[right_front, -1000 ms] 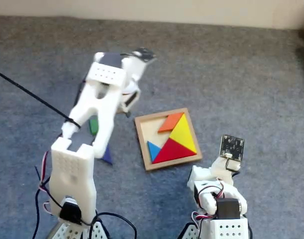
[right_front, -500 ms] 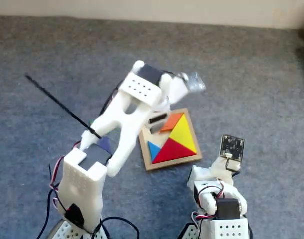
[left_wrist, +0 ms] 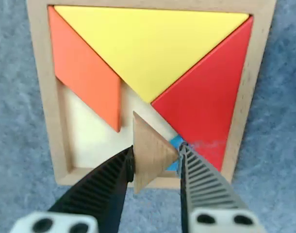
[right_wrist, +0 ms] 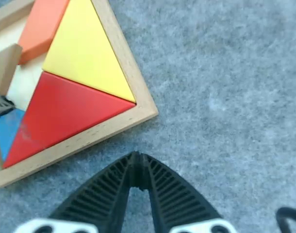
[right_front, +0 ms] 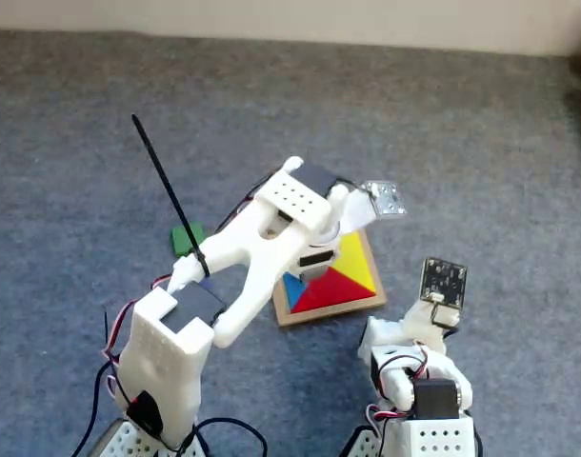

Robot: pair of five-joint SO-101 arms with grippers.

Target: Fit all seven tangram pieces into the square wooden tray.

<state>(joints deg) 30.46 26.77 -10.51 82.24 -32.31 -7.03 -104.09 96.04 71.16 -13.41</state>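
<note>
The square wooden tray (left_wrist: 41, 97) holds a yellow triangle (left_wrist: 148, 43), a red triangle (left_wrist: 211, 107), an orange parallelogram (left_wrist: 85, 73) and a blue piece (left_wrist: 176, 143) that is mostly hidden. My left gripper (left_wrist: 156, 153) is shut on a plain wood-coloured triangle (left_wrist: 150, 155), held just above the tray's bare area near the blue piece. From the high view, the left arm (right_front: 271, 238) covers half the tray (right_front: 338, 307). My right gripper (right_wrist: 137, 167) is shut and holds nothing, over the carpet just off the tray's edge (right_wrist: 143, 114).
A green piece (right_front: 186, 238) lies on the grey carpet left of the tray. A thin black strap (right_front: 167, 190) sticks out from the left arm. The right arm (right_front: 419, 381) sits folded at the near right. Open carpet lies beyond and to the right of the tray.
The left arm has swung right, from the carpet left of the tray to over the tray, carrying the wood-coloured triangle. The right arm has kept still.
</note>
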